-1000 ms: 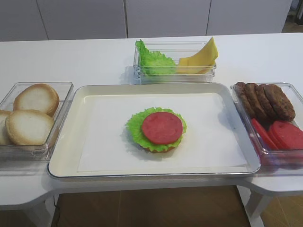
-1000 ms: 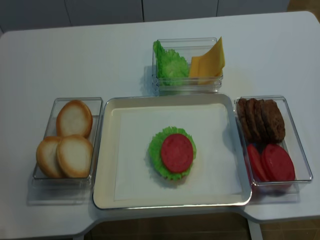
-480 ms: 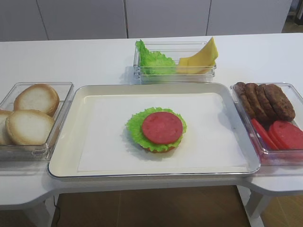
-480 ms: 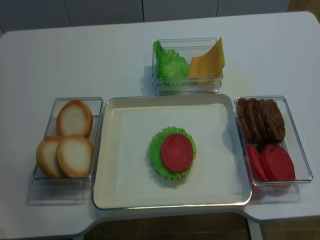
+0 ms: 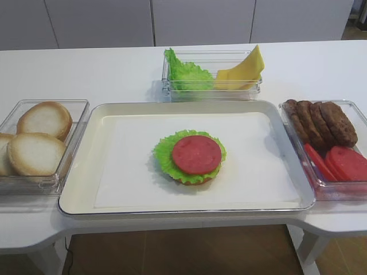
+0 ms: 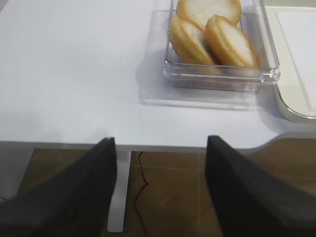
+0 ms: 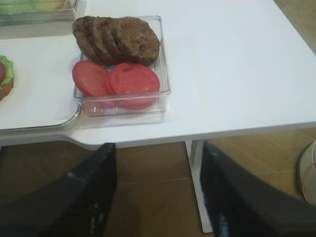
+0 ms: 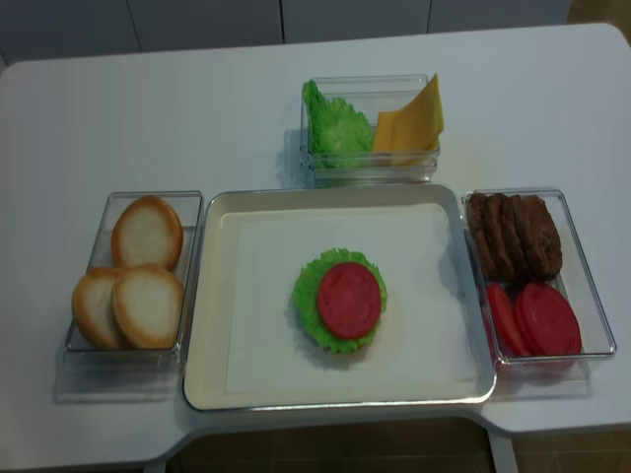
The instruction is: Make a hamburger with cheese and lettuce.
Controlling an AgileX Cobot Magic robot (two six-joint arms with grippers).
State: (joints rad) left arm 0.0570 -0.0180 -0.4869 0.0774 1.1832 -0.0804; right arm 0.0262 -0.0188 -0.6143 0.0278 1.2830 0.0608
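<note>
The hamburger [image 5: 190, 158] sits mid-tray [image 5: 132, 109]: a golden-brown bun base, a ruffled green lettuce leaf and a red round slice on top; it also shows in the realsense view [image 8: 339, 301] and at the left edge of the right wrist view [image 7: 5, 77]. Spare lettuce [image 5: 184, 73] and pale-yellow cheese slices [image 5: 245, 71] stand in a clear box at the back. Neither gripper shows in the high views. My right gripper [image 7: 157, 190] is open and empty, just off the table's front edge. My left gripper [image 6: 160, 187] is open and empty, likewise off the front edge.
A clear box of pale bun halves [image 5: 37, 140] stands left of the tray, also in the left wrist view [image 6: 215, 37]. A clear box with brown patties [image 5: 321, 121] and red slices [image 5: 341, 163] stands to the right, also in the right wrist view [image 7: 118, 59].
</note>
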